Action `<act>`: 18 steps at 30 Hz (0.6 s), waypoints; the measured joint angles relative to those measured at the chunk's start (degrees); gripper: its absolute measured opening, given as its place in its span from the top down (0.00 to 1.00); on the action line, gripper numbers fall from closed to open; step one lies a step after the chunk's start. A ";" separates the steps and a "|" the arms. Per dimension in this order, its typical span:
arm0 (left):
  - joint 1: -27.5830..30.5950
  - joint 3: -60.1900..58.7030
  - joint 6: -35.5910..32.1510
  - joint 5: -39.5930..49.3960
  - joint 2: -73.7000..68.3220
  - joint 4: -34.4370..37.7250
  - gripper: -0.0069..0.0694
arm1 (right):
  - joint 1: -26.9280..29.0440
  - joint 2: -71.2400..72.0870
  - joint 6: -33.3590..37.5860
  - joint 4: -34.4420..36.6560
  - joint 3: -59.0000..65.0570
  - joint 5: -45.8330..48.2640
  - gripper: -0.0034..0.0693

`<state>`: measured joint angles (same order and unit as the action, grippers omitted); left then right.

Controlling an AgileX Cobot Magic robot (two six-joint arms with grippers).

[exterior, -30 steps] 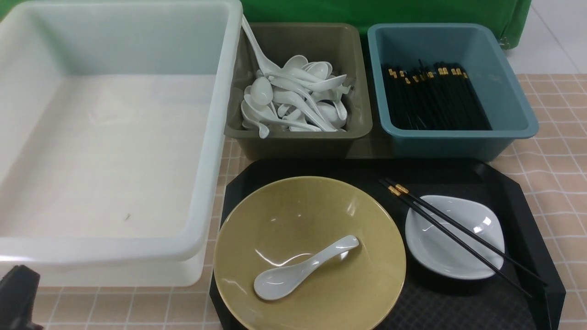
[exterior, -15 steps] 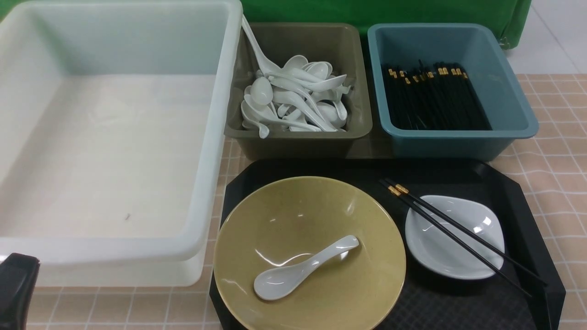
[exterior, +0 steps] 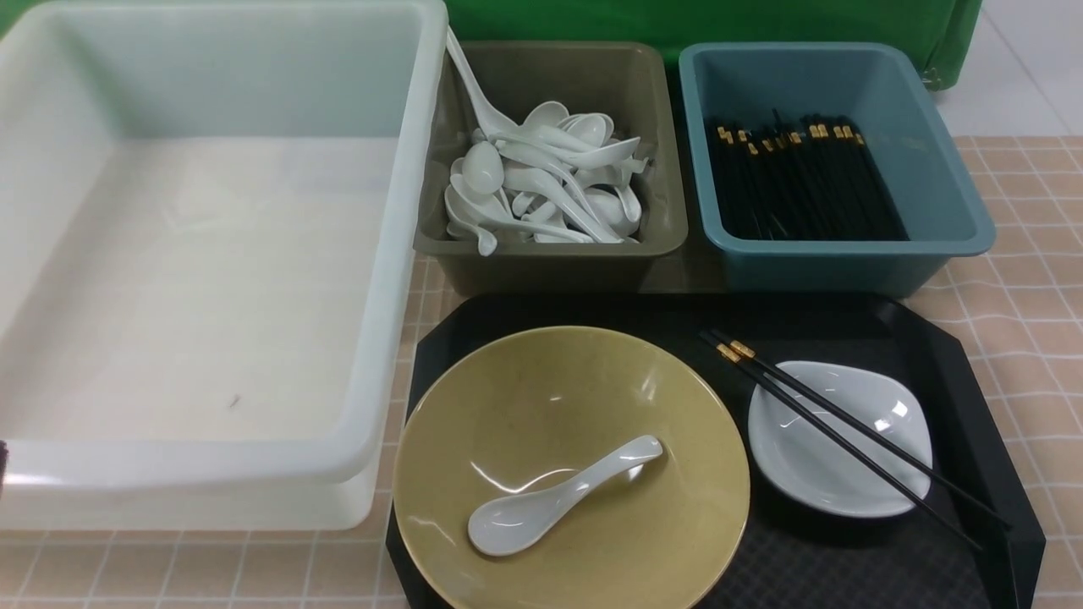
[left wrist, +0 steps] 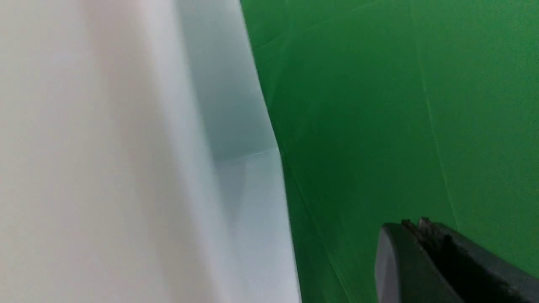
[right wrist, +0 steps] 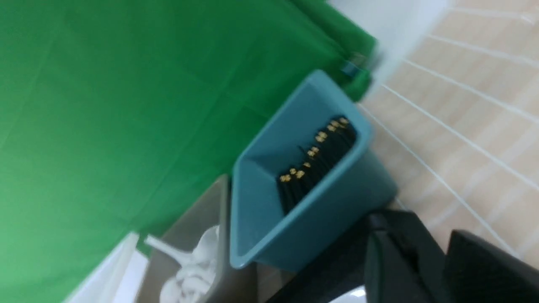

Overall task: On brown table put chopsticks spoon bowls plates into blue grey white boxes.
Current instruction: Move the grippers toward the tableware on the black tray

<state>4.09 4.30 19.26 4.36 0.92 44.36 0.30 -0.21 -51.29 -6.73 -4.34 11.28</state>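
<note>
The white box (exterior: 211, 461) fills the front view's left on the desk (exterior: 1032, 254); the yellow bowl (exterior: 592, 389), lower centre on the black tray (exterior: 956, 355), holds the spoon (exterior: 550, 499); blue box (exterior: 846, 262) and grey box (exterior: 550, 271) sit upper right; chopsticks (exterior: 846, 417) cross the white plate (exterior: 812, 482), lower right. Blurred wrist views crop both: left claw (left wrist: 417, 235) closed, empty; right claw (right wrist: 440, 240) parted, empty

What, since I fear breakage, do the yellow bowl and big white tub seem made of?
Yellow bowl: probably glazed ceramic, possibly melamine; glossy, with sharp light glints. White tub: apparently plastic; milky, translucent, satin rather than shiny.
</note>
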 joint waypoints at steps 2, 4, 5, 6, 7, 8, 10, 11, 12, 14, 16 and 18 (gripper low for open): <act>0.00 5.08 -5.76 2.82 -0.59 -4.67 0.91 | -3.41 -3.17 9.36 0.00 -5.46 4.58 0.72; 0.00 7.85 -9.58 5.44 -1.85 -8.16 0.91 | -5.59 -6.03 14.96 0.00 -8.83 7.41 0.76; 0.00 11.76 -13.38 9.95 -4.83 -12.36 0.91 | -8.04 -9.98 20.87 0.00 -12.74 10.32 0.82; 0.00 14.55 -15.46 12.65 -7.61 -14.66 0.91 | -9.39 -12.50 23.84 0.00 -14.99 12.11 0.87; 0.00 17.89 -17.08 17.03 -11.50 -18.59 0.91 | -11.32 -17.29 28.59 0.00 -18.98 14.14 0.89; 0.00 20.63 -18.03 20.96 -15.02 -21.18 0.91 | -13.09 -20.84 32.45 0.00 -22.43 16.32 0.90; 0.00 25.56 -19.26 28.51 -21.52 -24.85 0.91 | -15.12 -26.63 36.86 0.00 -26.59 19.63 0.90; 0.00 27.76 -19.26 31.06 -24.37 -26.72 0.91 | -16.00 -30.25 40.01 0.00 -29.61 21.56 0.90; 0.00 30.48 -20.57 36.27 -27.85 -28.28 0.91 | -16.94 -33.84 43.11 0.00 -32.65 24.37 0.90; 0.00 35.68 -23.79 44.62 -34.33 -30.33 0.91 | -18.21 -40.13 48.39 0.00 -38.10 30.05 0.90; -0.07 39.83 -27.77 51.87 -39.30 -31.08 0.91 | -18.72 -46.61 53.58 0.00 -43.91 36.97 0.90; -1.01 43.54 -31.22 56.25 -43.57 -30.77 0.91 | -18.71 -51.88 57.96 0.02 -48.42 44.05 0.90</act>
<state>3.08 47.85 -11.96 60.60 -42.65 13.59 -18.41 -52.09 6.67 -6.71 -52.75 55.33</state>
